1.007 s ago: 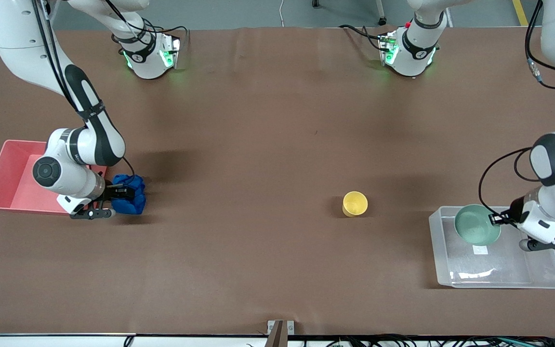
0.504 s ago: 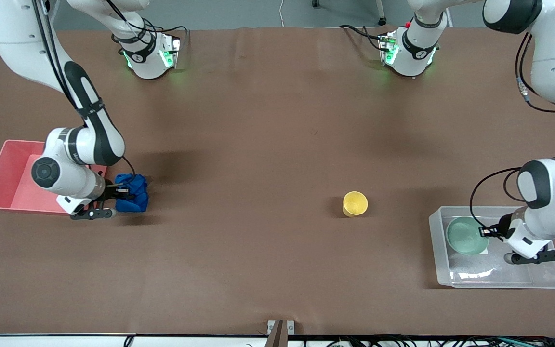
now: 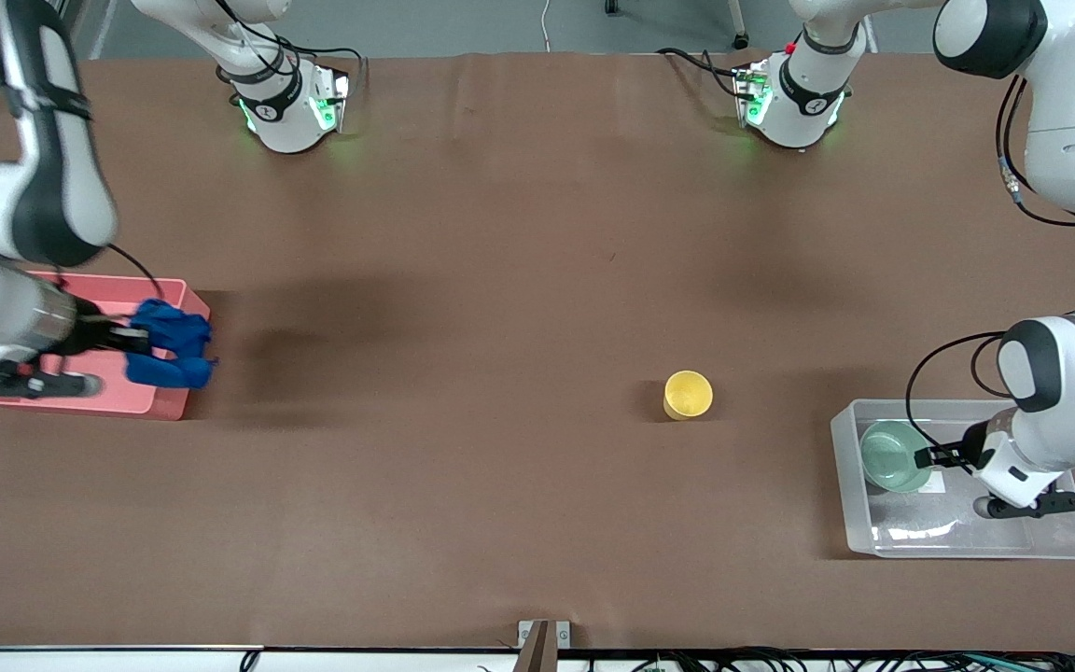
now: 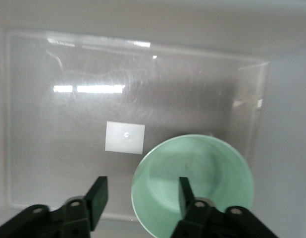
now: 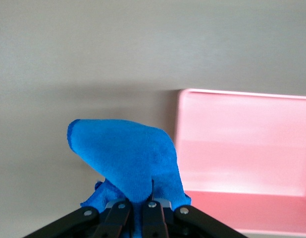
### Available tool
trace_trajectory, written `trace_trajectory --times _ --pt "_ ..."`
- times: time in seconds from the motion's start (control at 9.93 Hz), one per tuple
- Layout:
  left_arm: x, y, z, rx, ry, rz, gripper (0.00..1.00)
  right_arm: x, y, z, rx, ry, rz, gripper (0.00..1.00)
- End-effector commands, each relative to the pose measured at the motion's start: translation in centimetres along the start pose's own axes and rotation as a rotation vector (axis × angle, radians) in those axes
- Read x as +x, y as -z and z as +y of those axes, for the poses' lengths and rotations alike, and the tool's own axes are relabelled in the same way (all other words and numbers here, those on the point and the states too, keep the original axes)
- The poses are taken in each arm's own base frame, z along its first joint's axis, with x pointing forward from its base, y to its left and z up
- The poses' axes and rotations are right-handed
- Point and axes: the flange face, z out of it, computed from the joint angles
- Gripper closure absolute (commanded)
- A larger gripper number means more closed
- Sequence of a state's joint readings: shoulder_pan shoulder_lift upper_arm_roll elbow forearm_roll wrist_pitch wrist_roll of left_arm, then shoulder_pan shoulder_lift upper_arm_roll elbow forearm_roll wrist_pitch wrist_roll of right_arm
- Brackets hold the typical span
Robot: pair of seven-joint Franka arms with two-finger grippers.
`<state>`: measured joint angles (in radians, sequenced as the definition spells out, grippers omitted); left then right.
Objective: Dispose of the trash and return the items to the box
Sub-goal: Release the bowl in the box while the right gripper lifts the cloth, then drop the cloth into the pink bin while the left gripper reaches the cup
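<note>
Blue trash (image 3: 170, 343) is hanging pinched in the right gripper (image 3: 132, 338) over the pink bin's (image 3: 71, 397) rim. Inside the box (image 3: 957, 541), the left gripper (image 3: 922, 457) is standing spread around the green bowl's (image 3: 892, 455) rim.

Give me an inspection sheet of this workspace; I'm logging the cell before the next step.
Surface: brown table, bare between things.
Job's things: blue wad held over the pink bin; green bowl in the clear box, off its white label; yellow cup upright on the table, nearer the box.
Clutter: nothing seen.
Grippers: right gripper shut on the wad; left gripper open astride the bowl's rim.
Cables: black leads on both arms and at both bases.
Surroundings: grey floor past the bases.
</note>
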<state>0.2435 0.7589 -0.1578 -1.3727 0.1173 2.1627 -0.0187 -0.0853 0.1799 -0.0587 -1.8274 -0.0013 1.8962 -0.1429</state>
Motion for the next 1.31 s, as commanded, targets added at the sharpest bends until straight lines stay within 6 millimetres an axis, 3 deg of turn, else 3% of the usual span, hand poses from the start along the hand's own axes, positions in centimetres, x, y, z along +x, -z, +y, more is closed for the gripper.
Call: trace_trajectory --times 0.0,0.2,0.3,0.5,0.6,0.81,1.11,1.21 --pt "-1.3 5.4 5.2 0.014 -0.034 -0.045 0.00 -1.8 -0.6 5.9 0.015 0.018 -0.008 0.99" --pt "-3.6 9.1 13.6 0.035 0.031 -0.116 0.00 -2.5 -1.2 9.7 0.017 -0.017 0.010 0.99" --pt "-4.7 9.7 17.2 0.044 0.063 -0.137 0.00 -2.3 -2.3 10.7 0.013 -0.032 0.020 0.99" --pt "-7.3 9.8 24.5 0.027 0.107 -0.154 0.00 -1.7 -6.6 12.8 0.002 -0.019 0.045 0.98" --pt "-8.1 9.7 27.0 0.026 0.137 -0.152 0.00 -1.9 -9.6 14.5 0.000 -0.018 0.050 0.98" --pt "-10.2 8.3 31.9 0.045 0.155 -0.164 0.00 -1.8 -13.4 16.0 0.002 -0.011 0.042 0.97" --pt "-12.4 4.9 36.0 0.051 0.217 -0.105 0.00 -1.4 -15.7 16.3 0.002 -0.014 0.037 0.95" --pt "-12.4 4.5 36.4 0.066 0.216 -0.081 0.00 -1.3 -16.7 16.4 0.003 -0.015 0.033 0.93"
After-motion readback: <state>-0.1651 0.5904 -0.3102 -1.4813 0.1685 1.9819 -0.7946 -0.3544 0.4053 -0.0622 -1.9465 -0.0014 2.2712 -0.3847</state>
